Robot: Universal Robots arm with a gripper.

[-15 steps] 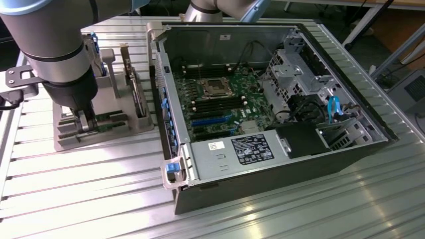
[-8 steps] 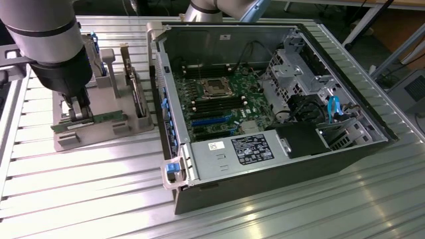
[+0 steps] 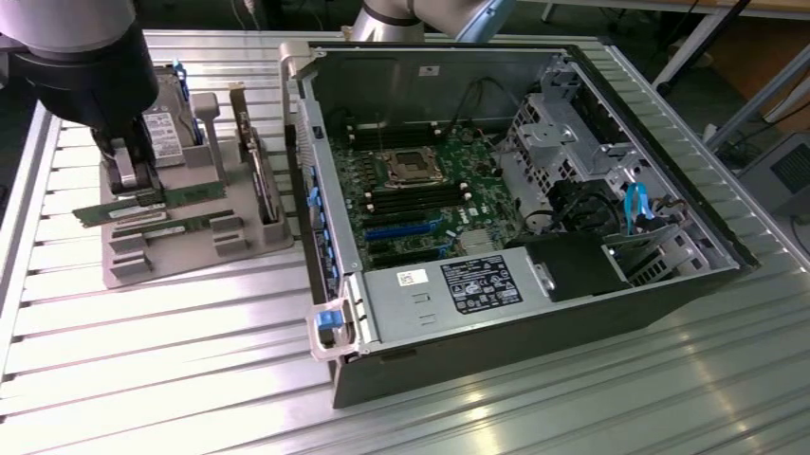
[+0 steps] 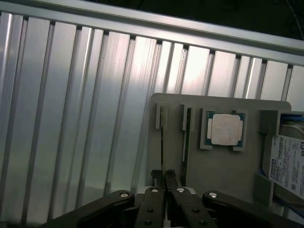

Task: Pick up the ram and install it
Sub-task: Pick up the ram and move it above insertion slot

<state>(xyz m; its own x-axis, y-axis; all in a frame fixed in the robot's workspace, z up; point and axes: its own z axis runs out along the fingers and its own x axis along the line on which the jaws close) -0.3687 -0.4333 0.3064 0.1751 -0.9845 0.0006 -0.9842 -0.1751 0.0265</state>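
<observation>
One ram [image 3: 190, 194] is lifted above the gray holder [image 3: 190, 263], at the exterior view's left. The gripper [image 4: 164, 176] is clenching this ram near its middle, its two fingers pressing against the stick's flat faces; the stick is out of its slot. A second green stick [image 3: 165, 226] is sitting parallel in the neighbouring slot, just beside the first. Further along the same holder, a square silver processor chip [image 4: 225, 129] is resting in its own recess, and a hard drive [image 4: 290, 164] with a white label is standing at the holder's far end. Toward the exterior view's right, an open computer case [image 3: 431, 71] is lying on its side, exposing the motherboard [image 3: 437, 194]. Everything is resting on a ribbed metal table [image 3: 165, 360].
</observation>
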